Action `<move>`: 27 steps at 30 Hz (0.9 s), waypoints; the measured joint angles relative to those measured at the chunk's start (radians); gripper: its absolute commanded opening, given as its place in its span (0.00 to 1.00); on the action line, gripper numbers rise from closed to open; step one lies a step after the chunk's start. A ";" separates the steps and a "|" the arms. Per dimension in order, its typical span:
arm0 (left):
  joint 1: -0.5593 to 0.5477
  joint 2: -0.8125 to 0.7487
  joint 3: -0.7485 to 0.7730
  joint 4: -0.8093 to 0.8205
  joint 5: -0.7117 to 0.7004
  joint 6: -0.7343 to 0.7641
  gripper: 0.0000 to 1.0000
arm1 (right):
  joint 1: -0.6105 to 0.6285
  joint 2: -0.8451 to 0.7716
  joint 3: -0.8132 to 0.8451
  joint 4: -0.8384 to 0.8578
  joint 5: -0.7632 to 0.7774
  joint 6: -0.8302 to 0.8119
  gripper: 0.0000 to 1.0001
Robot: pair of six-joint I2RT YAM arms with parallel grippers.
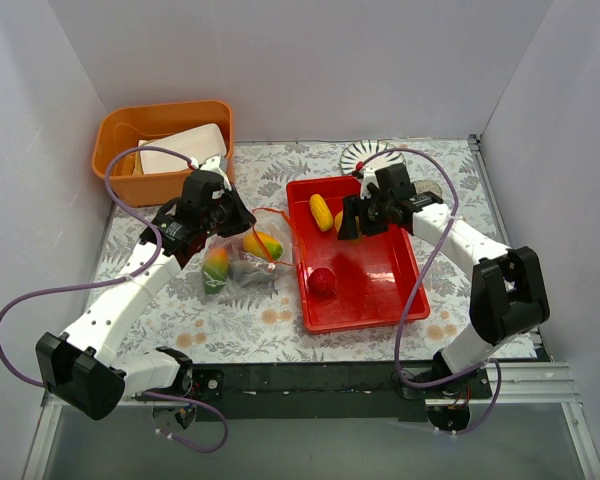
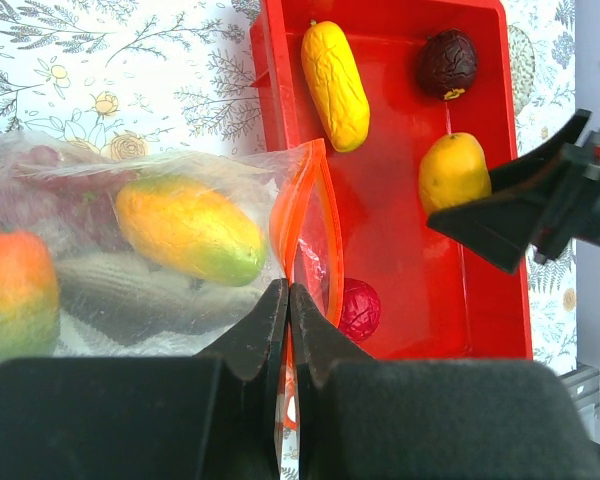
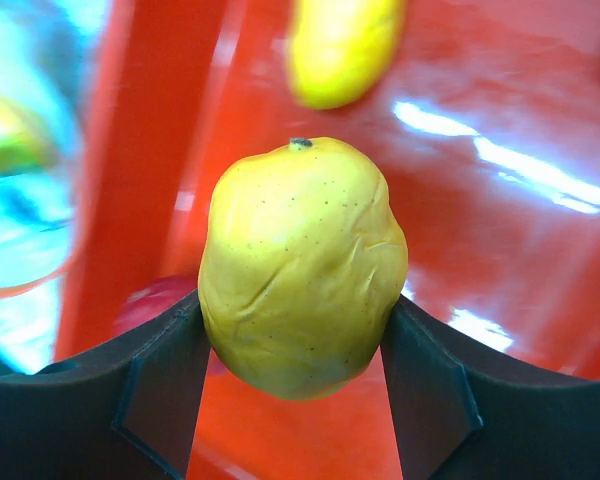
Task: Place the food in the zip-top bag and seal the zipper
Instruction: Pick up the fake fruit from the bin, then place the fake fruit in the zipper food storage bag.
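The clear zip-top bag (image 1: 242,262) lies left of the red tray (image 1: 380,300). It holds two mangoes (image 2: 190,230), a grey fish-like piece (image 2: 130,295) and purple grapes (image 2: 55,190). My left gripper (image 2: 288,300) is shut on the orange-red zipper strip (image 2: 315,215) and holds the mouth open toward the tray. My right gripper (image 3: 293,310) is shut on a yellow mango (image 3: 302,265) above the tray, also seen in the left wrist view (image 2: 453,172). Corn (image 2: 335,85), a dark plum (image 2: 447,63) and a red apple (image 2: 360,308) lie in the tray.
An orange bin (image 1: 115,135) with white items stands at the back left. A white round disc (image 1: 365,155) lies behind the tray. White walls enclose the floral tablecloth (image 1: 280,320) on three sides.
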 measured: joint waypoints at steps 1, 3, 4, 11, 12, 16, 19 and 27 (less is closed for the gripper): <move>0.000 0.000 0.000 0.000 0.000 0.000 0.00 | 0.000 -0.016 -0.006 0.005 -0.027 0.011 0.46; 0.000 0.003 0.000 0.000 0.003 0.000 0.00 | 0.000 -0.044 -0.013 0.007 -0.076 0.035 0.46; 0.000 0.006 0.000 0.001 0.004 0.000 0.00 | 0.000 -0.060 -0.013 0.009 -0.104 0.050 0.46; 0.000 0.013 0.000 0.001 0.011 0.000 0.00 | 0.007 -0.106 -0.025 0.079 -0.269 0.133 0.46; 0.000 0.013 0.000 0.001 0.011 0.000 0.00 | 0.013 -0.105 -0.027 0.087 -0.287 0.145 0.46; 0.000 0.015 0.000 0.003 0.013 -0.001 0.00 | 0.057 -0.103 -0.027 0.118 -0.325 0.180 0.47; 0.000 0.017 0.000 0.004 0.027 -0.001 0.00 | 0.121 -0.086 -0.024 0.148 -0.341 0.203 0.47; 0.000 0.018 0.000 0.004 0.043 -0.002 0.00 | 0.284 0.067 0.057 0.194 -0.335 0.243 0.47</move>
